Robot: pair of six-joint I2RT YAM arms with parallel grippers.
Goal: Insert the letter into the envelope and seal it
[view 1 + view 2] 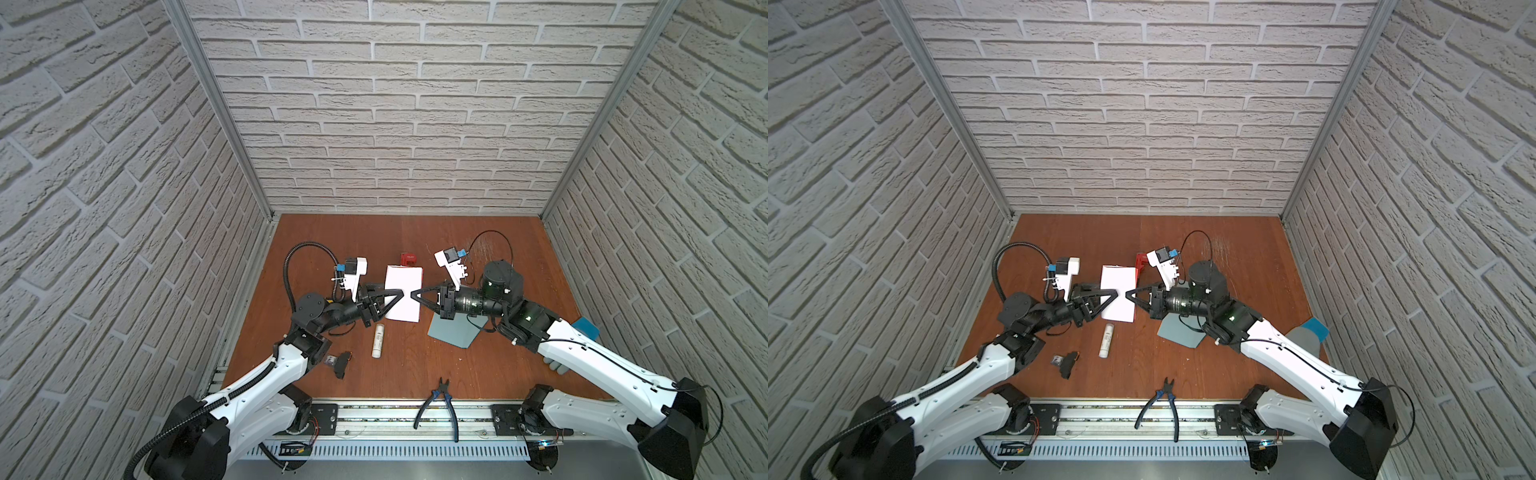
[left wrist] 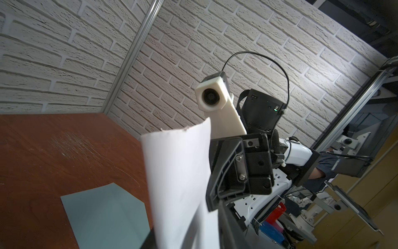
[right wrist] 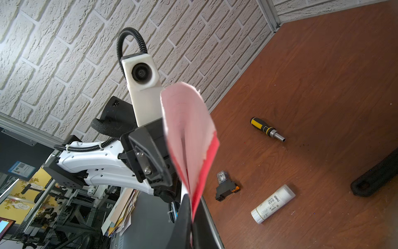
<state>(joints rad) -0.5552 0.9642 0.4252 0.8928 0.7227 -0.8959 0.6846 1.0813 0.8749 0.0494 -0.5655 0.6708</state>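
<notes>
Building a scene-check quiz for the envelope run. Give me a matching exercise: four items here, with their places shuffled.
Things:
1. letter
2. envelope
3. glue stick
4. pliers

Places:
A. lying on its side on the table
B. handles across the front metal rail
C. off the table, pinched by the right end effector
D. flat on the table, partly hidden by the right arm in both top views

Pairs: 1-C, 2-D, 3-A, 4-B
</notes>
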